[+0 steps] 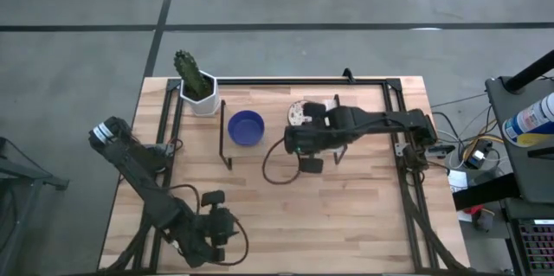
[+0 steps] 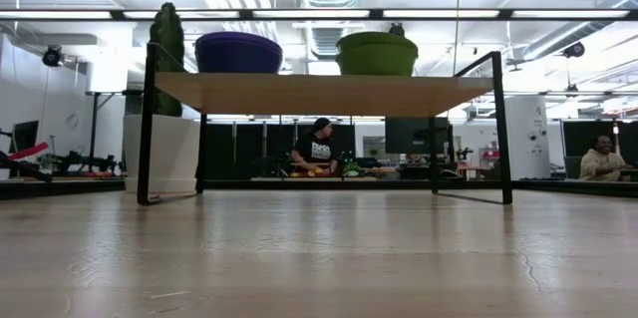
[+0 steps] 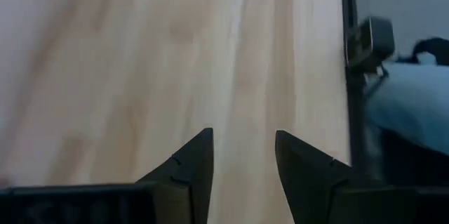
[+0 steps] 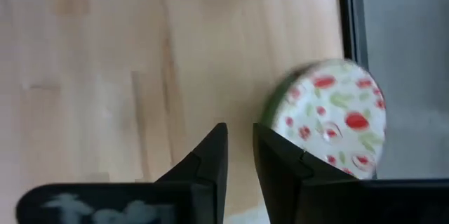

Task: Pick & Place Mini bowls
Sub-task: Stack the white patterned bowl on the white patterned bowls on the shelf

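Two bowls on the shelf near the worktop's far edge: blue bowl (image 1: 246,127), speckled bowl (image 4: 330,117). Right gripper (image 4: 240,155) above the speckled one, fingers nearly closed, empty. Left gripper (image 3: 243,161) near the front edge, slightly open, empty.

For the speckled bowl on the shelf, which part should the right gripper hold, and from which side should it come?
Probably the rim. The speckled bowl sits upright and shallow on the shelf, its thin edge exposed. The right gripper, fingers nearly closed, is beside it, so it should open and descend from above, one finger inside and one outside.
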Motion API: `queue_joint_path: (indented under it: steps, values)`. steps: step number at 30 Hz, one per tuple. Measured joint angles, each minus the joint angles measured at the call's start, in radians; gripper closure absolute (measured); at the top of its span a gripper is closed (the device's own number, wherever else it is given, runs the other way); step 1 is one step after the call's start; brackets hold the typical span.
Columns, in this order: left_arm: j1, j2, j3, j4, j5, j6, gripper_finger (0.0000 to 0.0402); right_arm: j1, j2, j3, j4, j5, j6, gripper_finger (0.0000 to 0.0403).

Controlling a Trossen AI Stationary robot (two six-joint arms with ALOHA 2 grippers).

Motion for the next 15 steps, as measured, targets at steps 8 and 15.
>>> queue_joint_path:
  steps: [8, 15]
  values:
    - [-0.013, -0.012, 0.008, -0.138, 0.29, -0.298, 0.0255, 0.075, 0.0, 0.0, 0.056, 0.001, -0.045, 0.0349]
    - [-0.073, 0.0, -0.002, -0.154, 0.314, -0.484, 0.0255, 0.131, -0.001, 0.0, 0.075, 0.005, -0.045, 0.0351]
